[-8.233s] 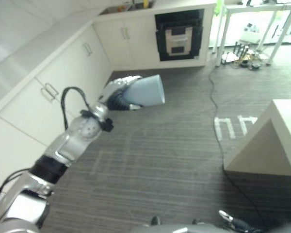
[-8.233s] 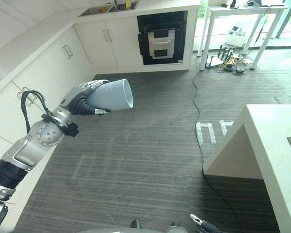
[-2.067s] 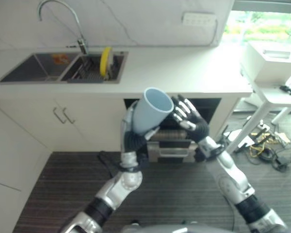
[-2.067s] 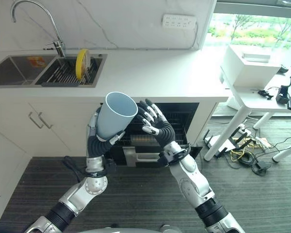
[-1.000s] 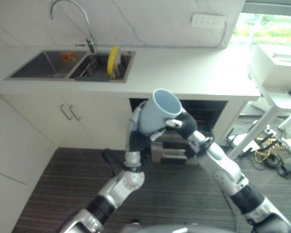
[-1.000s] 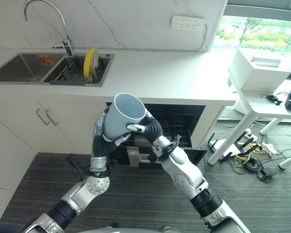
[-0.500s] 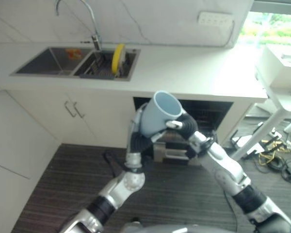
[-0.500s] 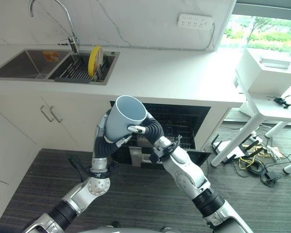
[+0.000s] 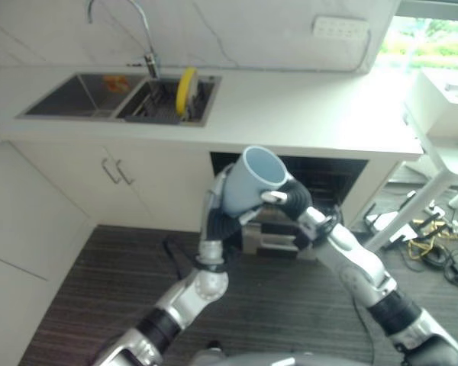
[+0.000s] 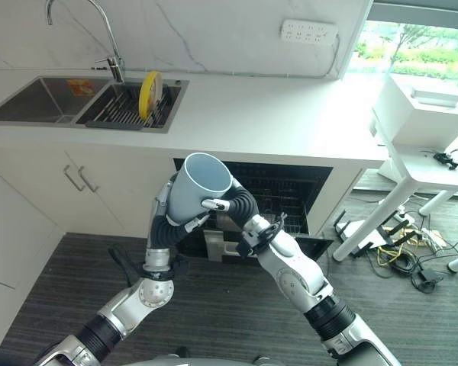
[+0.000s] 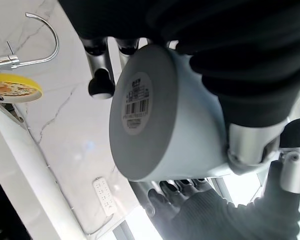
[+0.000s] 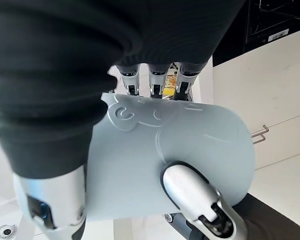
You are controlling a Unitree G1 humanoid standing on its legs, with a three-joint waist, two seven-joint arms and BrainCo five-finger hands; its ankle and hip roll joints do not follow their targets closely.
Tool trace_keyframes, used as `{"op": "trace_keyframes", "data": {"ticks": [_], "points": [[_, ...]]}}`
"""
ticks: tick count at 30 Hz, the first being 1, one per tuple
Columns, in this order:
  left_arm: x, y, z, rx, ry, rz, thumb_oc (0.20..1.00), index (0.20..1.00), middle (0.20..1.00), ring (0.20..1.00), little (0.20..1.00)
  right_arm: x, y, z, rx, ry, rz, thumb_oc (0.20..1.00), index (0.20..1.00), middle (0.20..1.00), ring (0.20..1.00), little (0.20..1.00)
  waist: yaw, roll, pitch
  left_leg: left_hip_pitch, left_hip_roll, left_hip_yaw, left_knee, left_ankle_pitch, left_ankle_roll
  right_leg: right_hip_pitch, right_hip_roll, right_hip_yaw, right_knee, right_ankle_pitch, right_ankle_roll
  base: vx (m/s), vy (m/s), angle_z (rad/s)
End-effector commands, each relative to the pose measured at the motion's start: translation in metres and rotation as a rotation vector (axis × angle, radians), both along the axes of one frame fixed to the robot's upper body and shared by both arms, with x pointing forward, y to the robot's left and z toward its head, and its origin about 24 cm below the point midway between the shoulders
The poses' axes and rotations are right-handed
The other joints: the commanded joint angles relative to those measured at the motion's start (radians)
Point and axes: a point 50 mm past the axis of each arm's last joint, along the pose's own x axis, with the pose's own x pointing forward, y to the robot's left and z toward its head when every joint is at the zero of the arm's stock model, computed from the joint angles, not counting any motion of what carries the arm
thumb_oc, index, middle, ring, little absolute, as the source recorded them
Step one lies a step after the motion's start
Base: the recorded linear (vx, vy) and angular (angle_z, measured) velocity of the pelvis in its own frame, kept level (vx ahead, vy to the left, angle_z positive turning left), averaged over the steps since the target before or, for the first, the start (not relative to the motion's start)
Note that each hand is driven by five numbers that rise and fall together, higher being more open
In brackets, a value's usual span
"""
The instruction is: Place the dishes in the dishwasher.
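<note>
A pale blue-grey cup [image 10: 197, 185] is held up in front of the open dishwasher [image 10: 286, 194], mouth tilted up and away. My left hand [image 10: 165, 219] is curled round its lower part from the left. My right hand [image 10: 240, 206] is open round its side from the right, thumb across the wall. In the left wrist view the cup's base [image 11: 139, 106] carries a barcode label, with my fingers [image 11: 101, 85] past it. In the right wrist view my thumb [image 12: 190, 192] lies over the cup's wall [image 12: 190, 140] and my fingers [image 12: 150, 80] reach over the far side.
The dishwasher sits under the white counter [image 10: 275, 114] with its dark wire rack showing and its door [image 10: 311, 245] down. A yellow plate [image 10: 146, 94] stands in the sink rack beside the faucet [image 10: 99, 30]. A white table [image 10: 424, 152] and cables stand to the right.
About two seconds ago my right hand was open beside the cup; it has since come round it, still open. In the last half second the cup sank slightly, both hands still on it.
</note>
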Motion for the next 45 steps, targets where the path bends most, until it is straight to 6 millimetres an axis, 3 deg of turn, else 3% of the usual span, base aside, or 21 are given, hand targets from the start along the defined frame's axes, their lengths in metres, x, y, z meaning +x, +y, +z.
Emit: {"op": "trace_keyframes", "data": {"ticks": [1,2,3,12,13,14,18,24,33,36,40,42,43,44,45], "points": [[0.007,-0.021,0.001,0.150,-0.019,-0.147,0.200,0.200,0.200,0.200,0.200,-0.005,0.037,0.056,0.117,-0.221,0.194,0.740,0.740,0.740,0.740,0.740,0.015,-0.035,0.011,0.005,0.015,-0.034,0.060,-0.138,-0.002,-0.014,-0.072,0.048,0.054,-0.080,0.059,0.00,0.000,0.00],[0.007,-0.022,0.001,0.157,-0.014,-0.151,0.200,0.200,0.200,0.200,0.200,-0.004,0.036,0.057,0.119,-0.223,0.189,0.529,0.529,0.529,0.529,0.529,0.015,-0.035,0.011,0.005,0.014,-0.035,0.059,-0.138,-0.002,-0.013,-0.072,0.047,0.053,-0.079,0.060,0.00,0.000,0.00],[0.007,-0.023,0.000,0.165,-0.013,-0.157,0.200,0.200,0.200,0.200,0.200,-0.004,0.035,0.057,0.120,-0.229,0.179,0.200,0.200,0.200,0.200,0.200,0.017,-0.035,0.011,0.004,0.014,-0.037,0.058,-0.138,-0.002,-0.013,-0.073,0.045,0.051,-0.079,0.060,0.00,0.002,0.04],[0.004,-0.025,-0.002,0.174,-0.008,-0.179,0.200,0.200,0.200,0.200,0.200,-0.002,0.034,0.061,0.148,-0.245,0.157,0.200,0.200,0.200,0.200,0.200,0.024,-0.031,0.010,0.003,0.011,-0.043,0.057,-0.137,-0.003,-0.008,-0.072,0.034,0.050,-0.084,0.055,0.00,0.000,0.02],[0.004,-0.026,-0.001,0.177,-0.011,-0.186,0.407,0.407,0.407,0.407,0.407,-0.002,0.033,0.062,0.157,-0.251,0.147,0.200,0.200,0.200,0.200,0.200,0.026,-0.031,0.010,0.002,0.010,-0.045,0.058,-0.137,-0.003,-0.008,-0.073,0.031,0.050,-0.083,0.055,-0.02,-0.005,0.09],[0.003,-0.028,0.000,0.185,-0.016,-0.193,1.000,1.000,1.000,1.000,1.000,-0.002,0.032,0.065,0.175,-0.265,0.125,0.200,0.200,0.200,0.200,0.200,0.029,-0.033,0.013,0.000,0.009,-0.046,0.059,-0.137,-0.001,-0.008,-0.075,0.027,0.051,-0.083,0.055,-0.02,-0.007,0.14],[0.003,-0.026,-0.001,0.162,-0.013,-0.170,1.000,1.000,1.000,1.000,1.000,0.002,0.026,0.069,0.232,-0.277,0.030,0.200,0.200,0.200,0.200,0.200,0.028,-0.030,0.015,0.004,0.012,-0.039,0.060,-0.137,-0.001,-0.007,-0.073,0.025,0.056,-0.087,0.053,-0.01,0.025,0.06],[0.005,-0.015,0.001,0.111,-0.026,-0.064,1.000,1.000,1.000,1.000,1.000,0.010,-0.008,0.075,0.306,-0.340,-0.274,0.200,0.200,0.200,0.200,0.200,0.015,-0.026,0.018,0.012,0.014,-0.024,0.063,-0.138,0.001,-0.003,-0.075,0.025,0.061,-0.087,0.053,0.03,0.066,-0.01],[0.010,0.009,0.000,0.068,-0.010,0.097,1.000,1.000,1.000,1.000,1.000,0.009,-0.041,0.054,0.348,-0.290,-0.421,0.200,0.200,0.200,0.200,0.200,-0.006,-0.022,0.029,0.006,-0.017,-0.019,0.116,-0.172,0.036,-0.024,-0.096,0.045,0.140,-0.111,0.059,0.03,0.139,-0.05],[0.010,0.017,-0.004,0.080,0.014,0.133,1.000,1.000,1.000,1.000,1.000,0.006,-0.056,0.046,0.373,-0.279,-0.491,0.200,0.200,0.200,0.200,0.200,-0.010,-0.015,0.041,-0.010,-0.042,-0.032,0.156,-0.202,0.077,-0.064,-0.094,0.067,0.275,-0.159,0.055,0.03,0.212,-0.10],[0.013,0.026,-0.002,0.128,0.022,0.126,1.000,1.000,1.000,1.000,1.000,-0.002,-0.069,0.036,0.396,-0.278,-0.572,0.200,0.200,0.200,0.200,0.200,-0.027,-0.006,0.073,-0.009,-0.069,-0.069,0.152,-0.213,0.127,-0.219,-0.076,0.110,0.595,-0.109,0.087,0.01,0.066,0.03],[0.015,0.029,-0.002,0.144,0.032,0.127,1.000,1.000,1.000,1.000,1.000,-0.002,-0.073,0.031,0.400,-0.274,-0.583,0.200,0.200,0.200,0.200,0.200,-0.029,-0.011,0.078,-0.001,-0.070,-0.069,0.142,-0.209,0.124,-0.230,-0.084,0.109,0.558,-0.091,0.085,0.08,-0.200,0.27],[0.015,0.032,0.000,0.161,0.031,0.109,1.000,1.000,1.000,1.000,1.000,-0.001,-0.078,0.027,0.396,-0.281,-0.585,0.200,0.200,0.200,0.200,0.200,-0.028,-0.026,0.080,0.004,-0.069,-0.064,0.142,-0.214,0.099,-0.196,-0.106,0.097,0.335,-0.076,0.076,0.14,-0.408,0.19],[0.015,0.032,-0.002,0.171,0.039,0.095,1.000,1.000,1.000,1.000,1.000,0.002,-0.080,0.026,0.394,-0.284,-0.580,0.200,0.200,0.200,0.200,0.200,-0.030,-0.031,0.083,0.012,-0.068,-0.058,0.147,-0.225,0.089,-0.185,-0.121,0.094,0.244,-0.029,0.084,0.16,-0.503,0.02],[0.013,0.032,-0.004,0.182,0.046,0.092,1.000,1.000,1.000,1.000,1.000,0.004,-0.079,0.027,0.390,-0.282,-0.574,0.200,0.200,0.200,0.200,0.200,-0.036,-0.035,0.086,0.021,-0.068,-0.058,0.153,-0.241,0.087,-0.203,-0.132,0.120,0.237,0.021,0.098,0.16,-0.453,-0.16]]}}
